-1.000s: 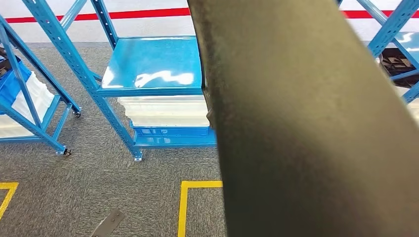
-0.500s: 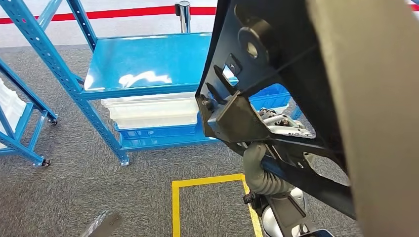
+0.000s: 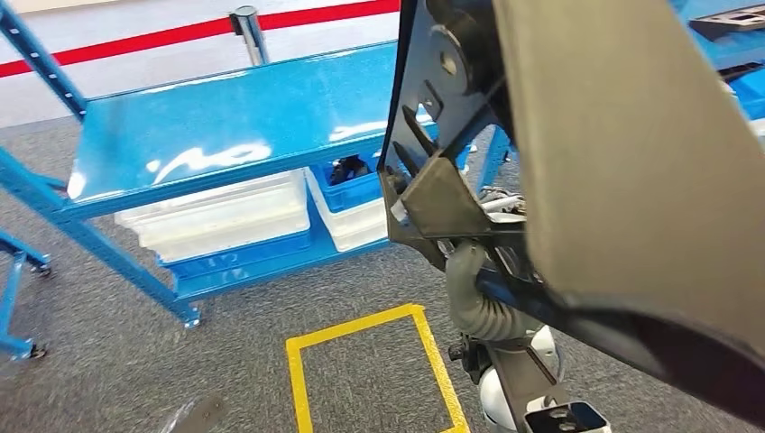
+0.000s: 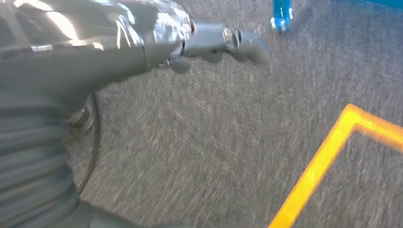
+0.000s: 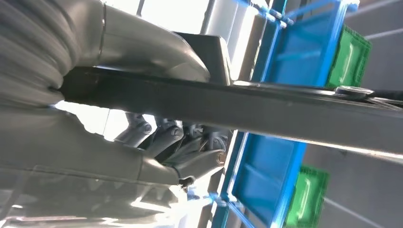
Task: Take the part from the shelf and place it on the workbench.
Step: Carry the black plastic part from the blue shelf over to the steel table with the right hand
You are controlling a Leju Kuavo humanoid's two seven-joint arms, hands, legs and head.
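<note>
Right hand [image 5: 142,142] is clamped on the dark metal part [image 3: 469,162], thumb on one face and fingers on the other, with the bar of the part running across the palm in the right wrist view; in the head view I see that hand [image 3: 478,289] low under the part, which stands tall and close to the camera, off the shelf and in the air. Largest thing first: the part blocks much of my forward sight, so I judge I should steer by the blue rack [image 3: 225,135] and the yellow floor marking [image 3: 361,325] on the carpet rather than by anything behind it. I'd carry it slowly and keep it upright, since a long plate like this could lever against the grip. Left hand [image 4: 218,45] hangs over the carpet with its fingers loosely apart, holding nothing; I'd keep it ready to steady the lower edge at set-down
</note>
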